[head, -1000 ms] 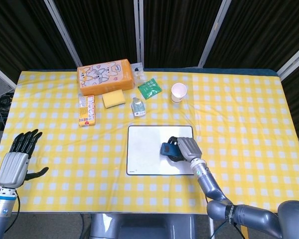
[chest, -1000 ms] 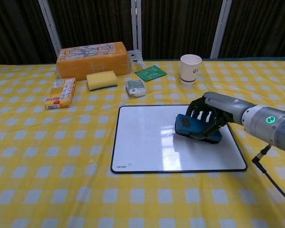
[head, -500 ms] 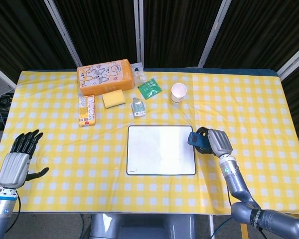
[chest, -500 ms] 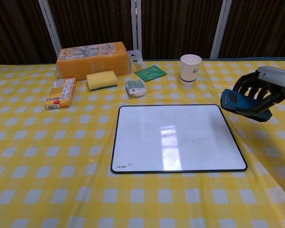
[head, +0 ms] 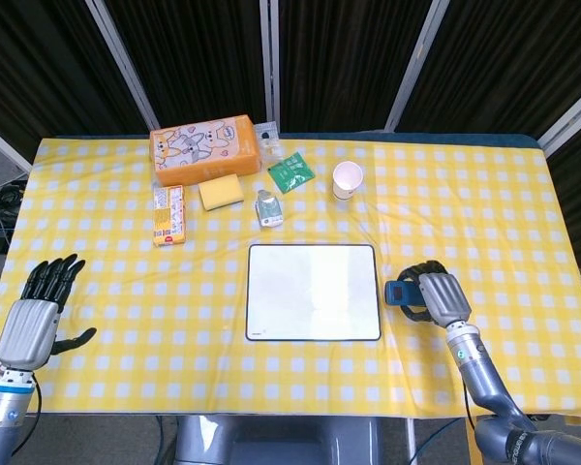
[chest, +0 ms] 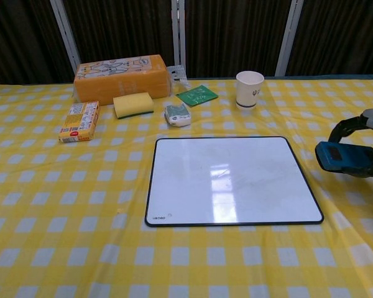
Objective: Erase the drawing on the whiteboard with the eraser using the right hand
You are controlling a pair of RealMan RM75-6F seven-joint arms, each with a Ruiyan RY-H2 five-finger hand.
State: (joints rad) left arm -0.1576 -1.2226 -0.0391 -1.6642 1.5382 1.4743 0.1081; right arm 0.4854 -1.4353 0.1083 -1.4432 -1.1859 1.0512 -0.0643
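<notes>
Head view: right hand (head: 438, 299) has its fingers clasped on the blue block eraser (head: 401, 293), beside the white rectangular whiteboard (head: 313, 292); left hand (head: 29, 325) splayed, empty.

Chest view: eraser (chest: 339, 156) looks light and rigid; grip its long sides.

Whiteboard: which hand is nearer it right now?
Right. The right hand, holding the eraser, sits just off the right edge of the whiteboard; the left hand is at the table's far-left edge.

Open yellow-checked worktop (head: 174, 320) surrounds the flat white whiteboard (head: 313, 291); a white paper cup (head: 347, 179) and small wrapped packet (head: 269, 207) stand behind it.
</notes>
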